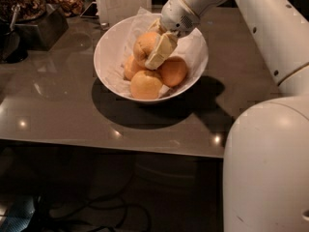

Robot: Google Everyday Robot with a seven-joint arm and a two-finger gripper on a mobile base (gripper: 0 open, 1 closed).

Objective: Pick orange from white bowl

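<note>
The white bowl (108,42), lined with crumpled white paper, stands on the dark table. My gripper (150,46) reaches into it from the upper right and is shut on the orange (141,45), a round, pale yellow-orange fruit. The orange sits at the top of the pile, just above the other fruits. One pale finger (161,50) lies across the orange's right side; the other finger is hidden behind it.
Three more fruits lie in the bowl: a pale one (146,84) at the front, a deeper orange one (173,70) at the right, a smaller one (130,66) at the left. A dark box of snacks (38,23) stands at the back left, a white card (120,1) behind the bowl. My arm's white body (265,168) fills the right side.
</note>
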